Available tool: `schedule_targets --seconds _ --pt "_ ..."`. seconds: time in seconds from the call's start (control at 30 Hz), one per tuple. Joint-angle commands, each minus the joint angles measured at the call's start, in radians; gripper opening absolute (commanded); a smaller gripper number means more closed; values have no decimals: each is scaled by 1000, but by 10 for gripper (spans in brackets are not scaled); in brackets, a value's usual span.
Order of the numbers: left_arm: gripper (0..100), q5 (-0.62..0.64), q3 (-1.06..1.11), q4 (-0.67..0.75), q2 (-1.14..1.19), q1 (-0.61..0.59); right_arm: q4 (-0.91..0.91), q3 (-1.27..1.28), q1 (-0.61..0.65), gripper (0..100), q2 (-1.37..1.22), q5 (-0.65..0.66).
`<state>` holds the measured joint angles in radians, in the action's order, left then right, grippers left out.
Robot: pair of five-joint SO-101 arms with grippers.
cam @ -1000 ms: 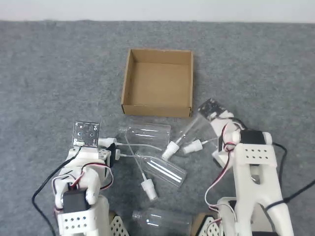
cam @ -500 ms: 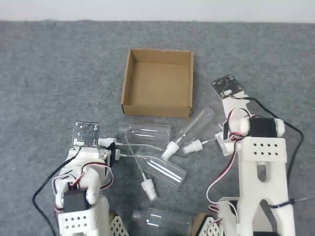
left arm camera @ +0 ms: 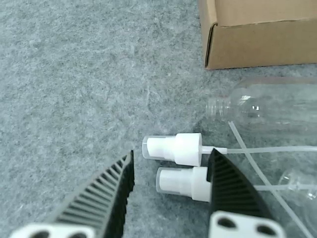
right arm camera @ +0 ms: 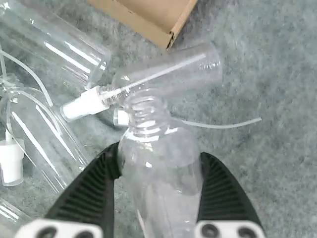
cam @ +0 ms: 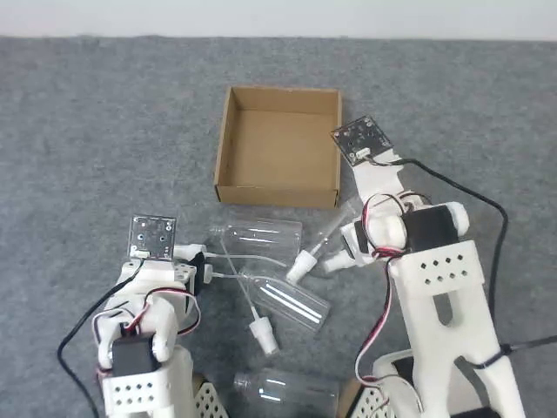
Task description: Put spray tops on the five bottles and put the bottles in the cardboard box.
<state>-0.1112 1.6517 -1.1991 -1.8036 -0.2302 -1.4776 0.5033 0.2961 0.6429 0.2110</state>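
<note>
The cardboard box point(cam: 278, 144) stands open at the middle back. My right gripper point(right arm camera: 157, 154) is shut on a clear uncapped bottle point(right arm camera: 158, 168), neck pointing away, above a lying bottle with a spray top point(right arm camera: 168, 74) near the box's front right corner point(right arm camera: 148, 15). A loose spray top point(right arm camera: 119, 117) lies just behind the held neck. My left gripper point(left arm camera: 171, 156) is open and low, with two white spray tops point(left arm camera: 173, 148) point(left arm camera: 183, 181) between its fingers. An uncapped bottle point(left arm camera: 267, 106) lies just beyond them.
More clear bottles lie on the grey carpet between the arms, one in the middle point(cam: 287, 298) and one at the front edge point(cam: 287, 387). Another spray top point(cam: 264, 335) with a thin tube lies between them. Open carpet stretches left and right of the box.
The right arm's wrist has swung away from the front and then leftward, ending by the box's right front corner. The left arm and the lying bottles have stayed put.
</note>
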Motion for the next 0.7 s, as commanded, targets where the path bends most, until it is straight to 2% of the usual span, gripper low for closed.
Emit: schedule_targets --seconds 0.0,0.3,0.67 --pt "226 9 -18 35 -18 -8 -12 -58 13 58 101 -26" --pt "227 9 -19 35 -18 -8 87 149 13 58 355 -29" --pt "228 9 -21 37 -18 -8 229 385 7 58 513 -34"
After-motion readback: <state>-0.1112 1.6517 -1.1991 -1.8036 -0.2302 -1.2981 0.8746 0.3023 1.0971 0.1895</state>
